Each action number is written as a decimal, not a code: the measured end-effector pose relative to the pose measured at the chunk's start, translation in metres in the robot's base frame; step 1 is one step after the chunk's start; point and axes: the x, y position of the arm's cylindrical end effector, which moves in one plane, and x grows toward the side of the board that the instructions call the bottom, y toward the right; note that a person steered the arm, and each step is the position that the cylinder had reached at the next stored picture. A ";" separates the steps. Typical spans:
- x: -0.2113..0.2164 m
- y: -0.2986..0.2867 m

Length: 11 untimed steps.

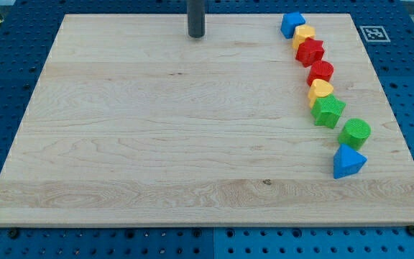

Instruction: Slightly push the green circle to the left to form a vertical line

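Observation:
The green circle (355, 133) lies near the view's right edge of the wooden board (157, 129), low in a chain of blocks. Above it, touching one another, are a green star-like block (328, 111), a yellow heart (320, 89), a red block (320, 72), a red star-like block (310, 52), a yellow block (303, 34) and a blue block (292, 24). A blue triangle (348, 162) lies just below the green circle. The circle sits to the right of the green star. My tip (195, 35) is at the view's top centre, far left of all blocks.
The board rests on a blue perforated table (20, 21). A black-and-white marker tag (372, 33) is at the board's top right corner.

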 end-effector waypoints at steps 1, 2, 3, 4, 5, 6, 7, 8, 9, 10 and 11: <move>0.000 0.000; 0.007 0.000; 0.034 0.000; 0.085 0.014; 0.144 0.039; 0.205 0.065; 0.264 0.081; 0.319 0.110; 0.361 0.157; 0.367 0.196; 0.356 0.248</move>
